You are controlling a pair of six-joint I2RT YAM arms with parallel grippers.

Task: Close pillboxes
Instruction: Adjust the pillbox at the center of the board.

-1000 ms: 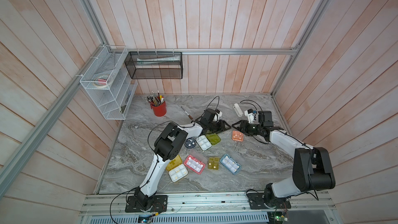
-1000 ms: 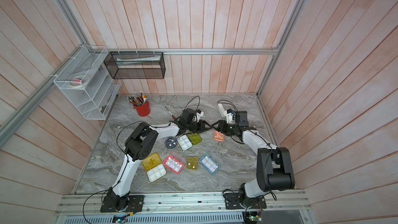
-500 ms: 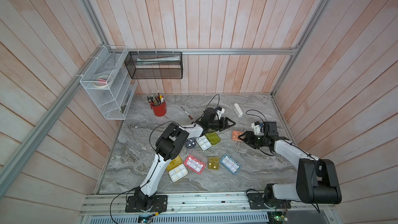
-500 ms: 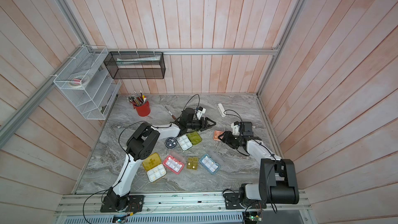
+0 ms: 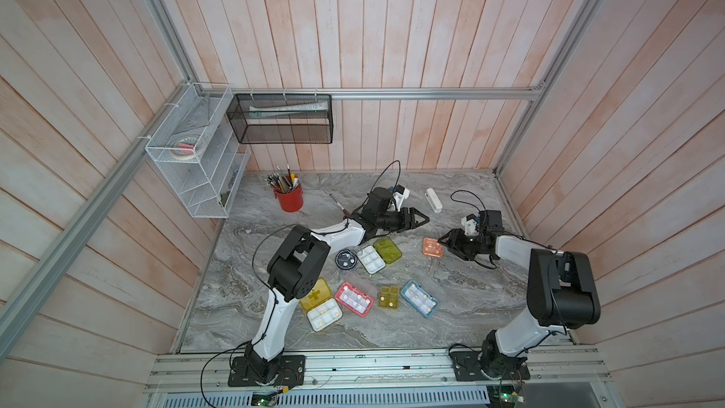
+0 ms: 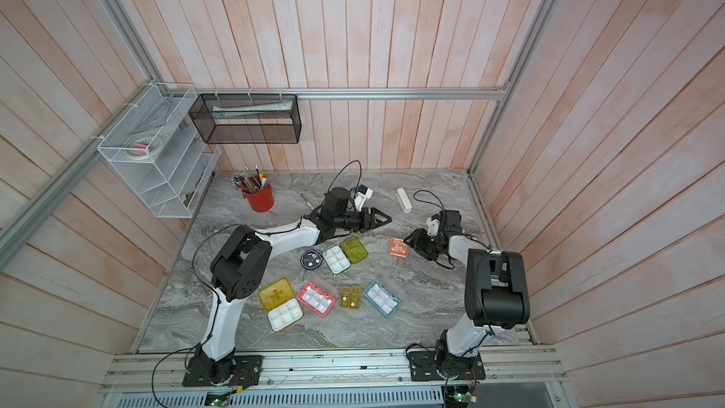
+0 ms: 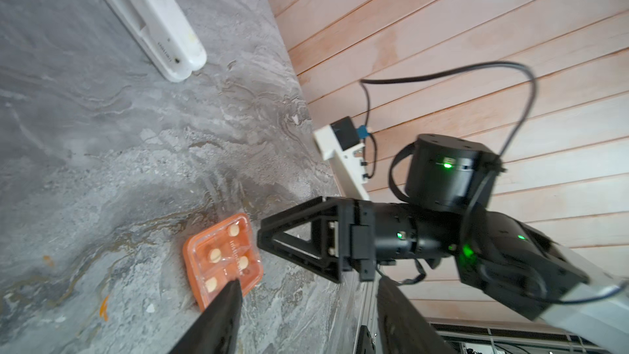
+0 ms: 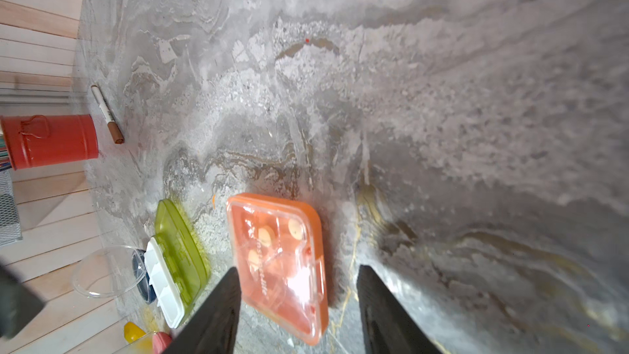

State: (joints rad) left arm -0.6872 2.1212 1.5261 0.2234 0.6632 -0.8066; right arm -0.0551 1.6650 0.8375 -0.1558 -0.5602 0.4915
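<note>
Jaws apart and empty on both arms. Left jaws: widened within the last second, tips now up-left of the orange pillbox [image 5: 432, 247]. Right jaws: shifted from above it in frame to just right of it. Orange pillbox: mid-right on the desk [image 5: 470, 300], clear lid seemingly down, so probably finished; other pillboxes [image 5: 355, 299] lower left, still open.

1. Both top views sit high overhead, tilted down on the whole table [image 5: 470, 288], with the arm bases [image 5: 266, 370] at 6 o'clock and the back wall [image 5: 392, 33] at 12. Near-identical pictures.
2. Left wrist cam: low, close, facing roughly 3 o'clock at the right arm [image 7: 442, 171].
3. Right wrist cam: hugging the tabletop, facing roughly 9 o'clock toward the red cup [image 8: 51, 141].
4. Both wrist cams catch the orange pillbox [image 7: 223, 260].
</note>
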